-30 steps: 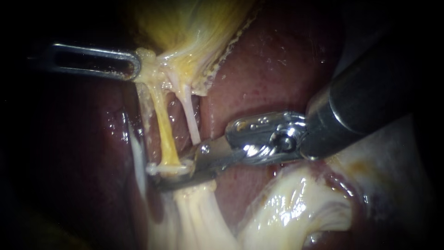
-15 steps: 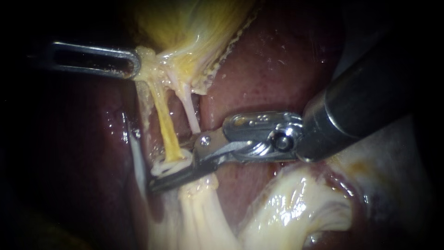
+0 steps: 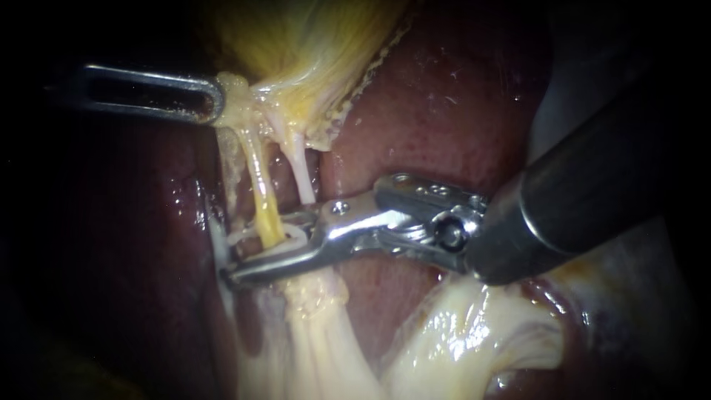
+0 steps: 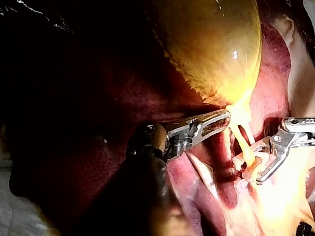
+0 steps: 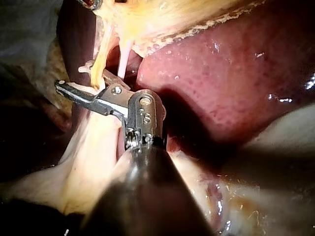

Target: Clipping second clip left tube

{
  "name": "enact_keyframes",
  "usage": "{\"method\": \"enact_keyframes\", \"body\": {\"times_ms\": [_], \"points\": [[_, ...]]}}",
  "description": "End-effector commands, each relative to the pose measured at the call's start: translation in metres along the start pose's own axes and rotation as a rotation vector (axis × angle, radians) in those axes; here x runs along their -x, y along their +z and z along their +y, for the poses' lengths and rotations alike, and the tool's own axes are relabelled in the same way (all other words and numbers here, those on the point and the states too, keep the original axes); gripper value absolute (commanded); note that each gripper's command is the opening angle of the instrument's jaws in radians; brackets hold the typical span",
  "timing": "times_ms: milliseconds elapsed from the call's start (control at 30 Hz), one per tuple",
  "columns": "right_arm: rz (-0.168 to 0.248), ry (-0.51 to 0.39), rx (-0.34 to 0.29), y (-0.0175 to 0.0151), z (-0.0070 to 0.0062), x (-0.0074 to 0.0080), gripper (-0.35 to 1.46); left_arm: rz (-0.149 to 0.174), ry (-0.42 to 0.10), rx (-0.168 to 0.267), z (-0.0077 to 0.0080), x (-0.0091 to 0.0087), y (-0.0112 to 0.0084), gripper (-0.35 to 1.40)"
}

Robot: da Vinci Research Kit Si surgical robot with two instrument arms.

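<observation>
Judging by how things lie, we are midway through the step: the clip (image 3: 285, 235) is around the left tube (image 3: 259, 200) but does not look closed. Our right instrument (image 3: 252, 248), its shaft entering from three o'clock in the endoscope view, reaches just past centre toward eight o'clock. Its jaws stand narrowly apart astride the left tube, each bearing on one leg of the white clip, so they hold the clip with the tube running between its legs. What is left, as we read it, is the squeeze to lock the clip, then the release.

Our left instrument (image 3: 217, 100), at ten o'clock, has its jaws together on the neck of the gallbladder (image 3: 311, 44), holding both tubes taut over the liver (image 3: 444, 111).

Counting: two instruments; two tubes, the yellow left tube and the paler right tube (image 3: 300, 174) beside it toward three o'clock; one clip we can make out for certain. Whether another clip sits on the tube under the jaws, we cannot tell.
</observation>
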Motion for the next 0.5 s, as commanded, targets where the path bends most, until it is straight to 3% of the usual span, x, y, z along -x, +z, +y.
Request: {"method": "enact_keyframes", "body": {"times_ms": [33, 333, 500], "points": [[0.001, -0.002, -0.011, -0.0002, -0.0002, 0.0000, 0.49, -0.001, 0.000, 0.001, 0.0001, 0.0000, -0.0001, -0.35], [-0.008, -0.003, -0.066, 0.0001, -0.0019, 0.0002, 0.47, -0.003, 0.000, 0.006, 0.0006, 0.0000, -0.0002, -0.35], [-0.010, -0.001, -0.071, 0.0002, -0.0021, -0.0002, 0.38, -0.003, 0.000, 0.006, 0.0007, 0.0000, -0.0002, -0.35]]}}
